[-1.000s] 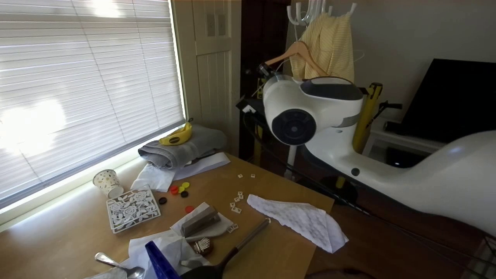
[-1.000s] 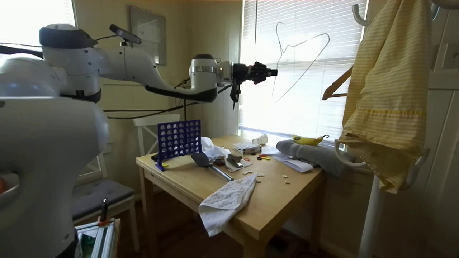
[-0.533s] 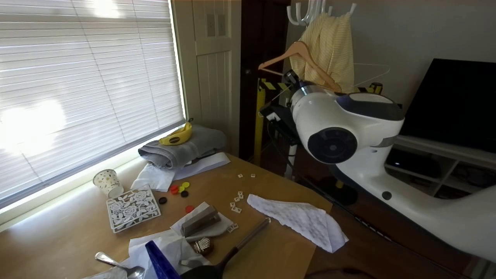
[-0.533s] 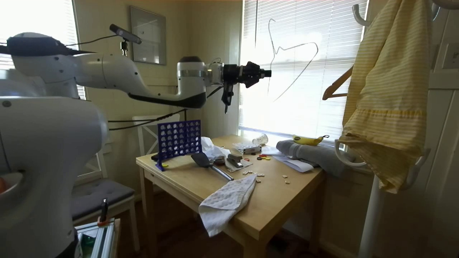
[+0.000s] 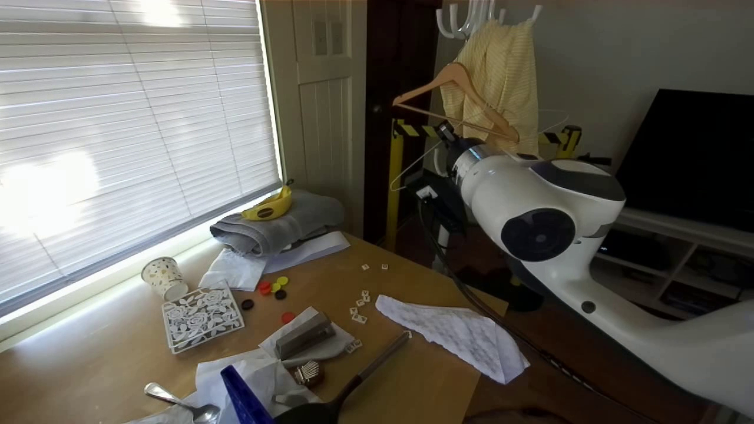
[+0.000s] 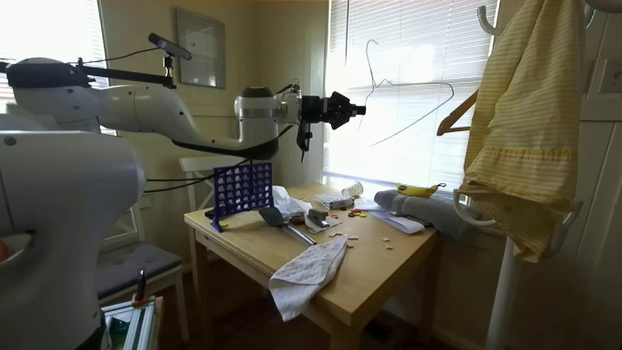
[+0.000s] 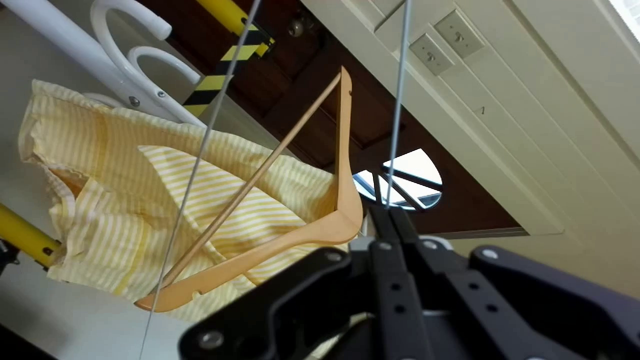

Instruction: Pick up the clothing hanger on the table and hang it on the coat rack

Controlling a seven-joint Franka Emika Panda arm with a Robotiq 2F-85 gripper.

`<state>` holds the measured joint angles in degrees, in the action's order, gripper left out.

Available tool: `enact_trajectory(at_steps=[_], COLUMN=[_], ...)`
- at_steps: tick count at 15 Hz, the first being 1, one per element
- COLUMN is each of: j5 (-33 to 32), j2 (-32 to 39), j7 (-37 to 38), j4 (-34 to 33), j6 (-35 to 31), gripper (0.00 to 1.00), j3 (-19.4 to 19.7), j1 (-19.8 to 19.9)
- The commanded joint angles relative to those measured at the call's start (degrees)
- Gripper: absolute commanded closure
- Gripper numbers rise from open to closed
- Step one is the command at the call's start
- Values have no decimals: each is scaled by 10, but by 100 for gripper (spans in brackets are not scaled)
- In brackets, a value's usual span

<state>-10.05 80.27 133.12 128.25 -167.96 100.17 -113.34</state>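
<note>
My gripper (image 6: pixel 362 110) is shut on a thin wire clothing hanger (image 6: pixel 418 83) and holds it in the air above the table (image 6: pixel 369 272). The hanger's hook points up, and its body stretches past the fingertips towards the coat rack (image 6: pixel 503 296). In the wrist view the gripper (image 7: pixel 388 210) pinches one wire (image 7: pixel 401 75) of the hanger; another of its wires crosses at the left. The white rack's curved hooks show in an exterior view (image 5: pixel 450 23) and in the wrist view (image 7: pixel 112 45). The gripper is apart from the rack.
A wooden hanger (image 5: pixel 456 73) and a yellow striped cloth (image 6: pixel 527 121) hang at the rack. Yellow posts (image 5: pixel 393 194) with striped tape stand behind. The table bears a blue game grid (image 6: pixel 243 189), a grey towel (image 6: pixel 413 204), a white cloth (image 6: pixel 311 272) and small items.
The arm has drawn back a little from the rack and come lower. The wire hanger has moved with it and its tilt has changed. It stays in the gripper.
</note>
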Motion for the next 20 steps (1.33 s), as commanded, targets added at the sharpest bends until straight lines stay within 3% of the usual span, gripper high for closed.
enact_trajectory(at_steps=[1,4,8,14,18,20], j5=[58,70,64,161,231,254], j2=[46,71,26,-58,-102,-68], j7=[-52,-93,-225,-344,-382,-394], j4=[9,26,74,124,132,128], j6=[34,66,-28,-179,-163,-157], gripper=[99,99,99,99,99,99], j3=[38,85,120,101,103,95], j1=[0,0,4,20,22,31])
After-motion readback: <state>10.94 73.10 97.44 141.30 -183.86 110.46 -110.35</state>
